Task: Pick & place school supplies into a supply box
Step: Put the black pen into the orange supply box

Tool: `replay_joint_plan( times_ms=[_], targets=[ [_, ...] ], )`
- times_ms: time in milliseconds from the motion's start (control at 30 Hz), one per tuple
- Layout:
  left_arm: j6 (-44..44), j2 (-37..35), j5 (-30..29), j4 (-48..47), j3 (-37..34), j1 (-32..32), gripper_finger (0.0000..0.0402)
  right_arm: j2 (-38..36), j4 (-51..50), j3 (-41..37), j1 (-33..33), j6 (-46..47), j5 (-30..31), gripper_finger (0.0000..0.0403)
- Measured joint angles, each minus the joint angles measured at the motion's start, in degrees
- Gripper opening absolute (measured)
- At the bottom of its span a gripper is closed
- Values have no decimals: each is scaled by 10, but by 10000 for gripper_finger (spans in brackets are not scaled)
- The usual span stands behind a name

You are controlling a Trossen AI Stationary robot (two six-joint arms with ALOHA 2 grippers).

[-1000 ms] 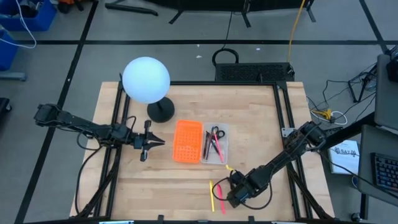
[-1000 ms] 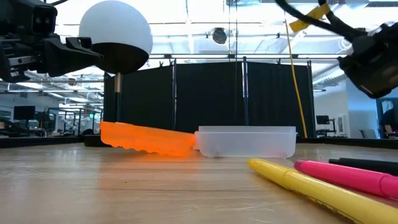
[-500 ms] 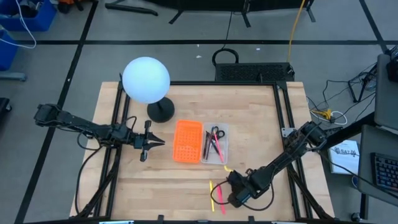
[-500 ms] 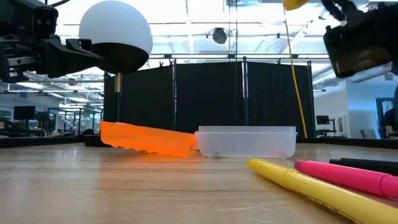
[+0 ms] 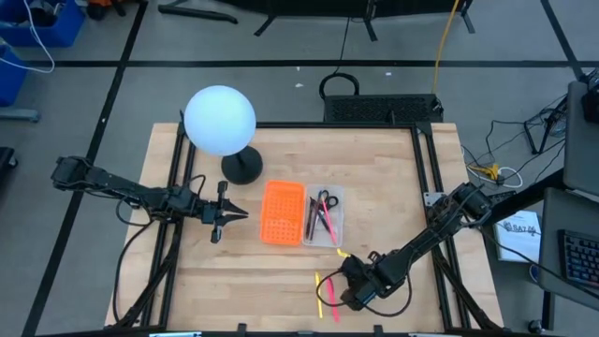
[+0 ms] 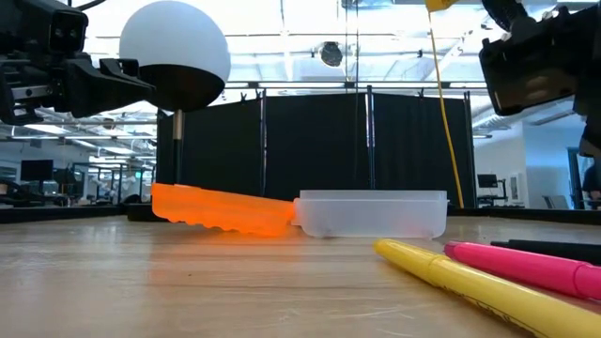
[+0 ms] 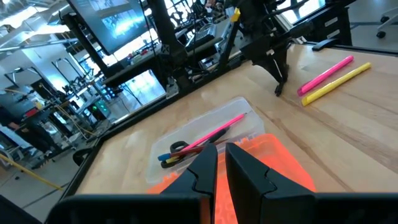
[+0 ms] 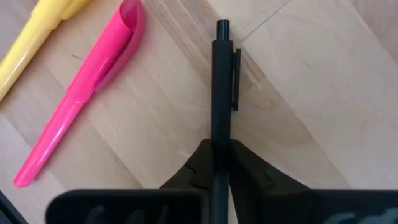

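Observation:
The clear supply box (image 5: 337, 225) lies mid-table with its orange lid (image 5: 284, 212) open flat on its left. Inside are black-handled scissors (image 5: 325, 199) and some pens. A yellow pen (image 5: 318, 294) and a pink pen (image 5: 329, 296) lie on the wood near the table's near edge. Beside them a black pen (image 8: 222, 81) lies flat, and my right gripper (image 8: 221, 155) points down, shut on it. My left gripper (image 7: 221, 168) hovers level to the left of the lid, shut on nothing. My right gripper pinches the black pen's barrel (image 8: 221, 138) between its two fingers, some way below the clip (image 8: 237, 78). The fingers come from above, pointing down, and lie across the pen. In the low view the pen (image 6: 554, 247) rests on the table.
A white globe lamp (image 5: 220, 120) on a black base (image 5: 241, 168) stands at the far left of the table, behind the lid. Black frame rails run along the table's left and right sides. Bare wood lies between the box and the loose pens.
My right gripper has stayed above the loose pens and has rolled about its own pointing line; in the low view its body now shows turned and shifted a little. The pens and the box have kept their places.

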Motion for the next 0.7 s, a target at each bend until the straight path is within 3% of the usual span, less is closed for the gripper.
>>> replay_joint_plan(
  times_ms=[267, 700],
  targets=[
    [0, 0, 0, 0, 0, 0, 42, -16, 59, -4, -4, -6, -12, 19],
    [-28, 0, 0, 0, 0, 0, 42, -145, 138, -5, -26, -73, 19, 19]
  ],
)
